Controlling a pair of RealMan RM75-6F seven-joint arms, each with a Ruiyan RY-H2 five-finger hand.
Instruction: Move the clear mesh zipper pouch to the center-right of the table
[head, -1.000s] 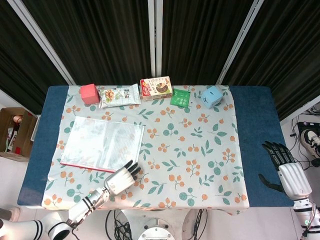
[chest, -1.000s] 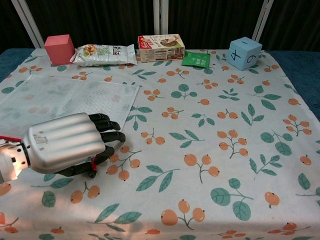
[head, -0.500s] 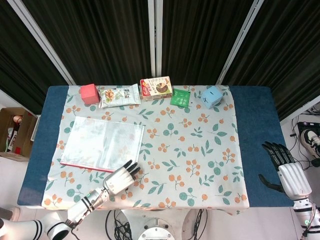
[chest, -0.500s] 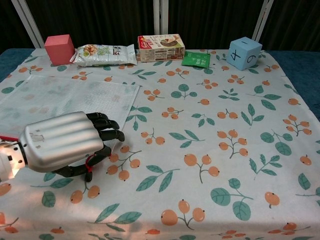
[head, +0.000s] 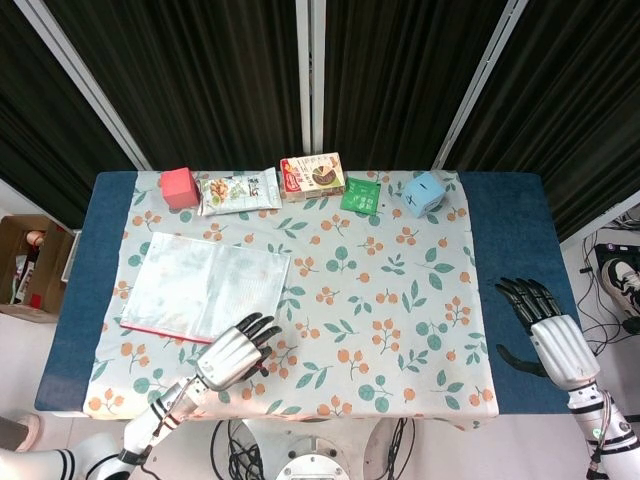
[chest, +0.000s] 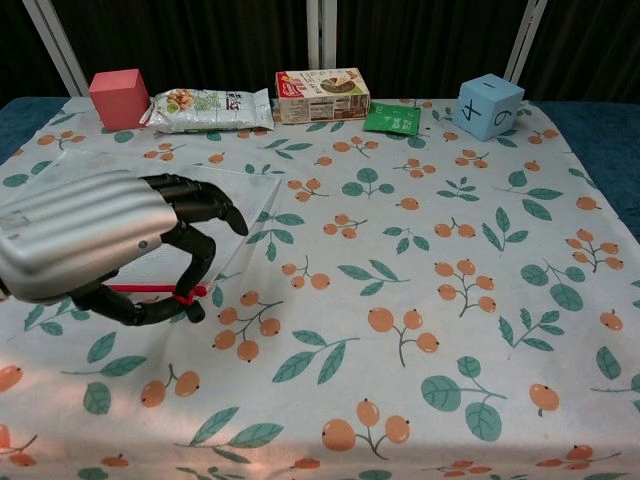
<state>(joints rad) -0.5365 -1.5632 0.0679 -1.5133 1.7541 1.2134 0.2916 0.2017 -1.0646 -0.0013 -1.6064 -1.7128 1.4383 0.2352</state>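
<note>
The clear mesh zipper pouch (head: 200, 285) lies on the left half of the flowered cloth, its red zipper edge along the near side. My left hand (head: 232, 352) is at the pouch's near right corner. In the chest view my left hand (chest: 110, 245) has the red loop at the zipper's end around its thumb, and that part of the pouch (chest: 255, 195) is raised off the cloth. My right hand (head: 545, 325) hovers over the blue table edge at the right, fingers spread, holding nothing; the chest view does not show it.
Along the far edge stand a red cube (head: 179, 186), a snack bag (head: 238, 190), a printed box (head: 312, 175), a green packet (head: 361, 195) and a blue cube (head: 423, 192). A cardboard box (head: 30, 265) sits on the floor at the left.
My left hand has closed partway, with the red loop at the pouch's zipper end around its thumb, and risen, lifting that corner. My right hand has moved forward and inward toward the table.
</note>
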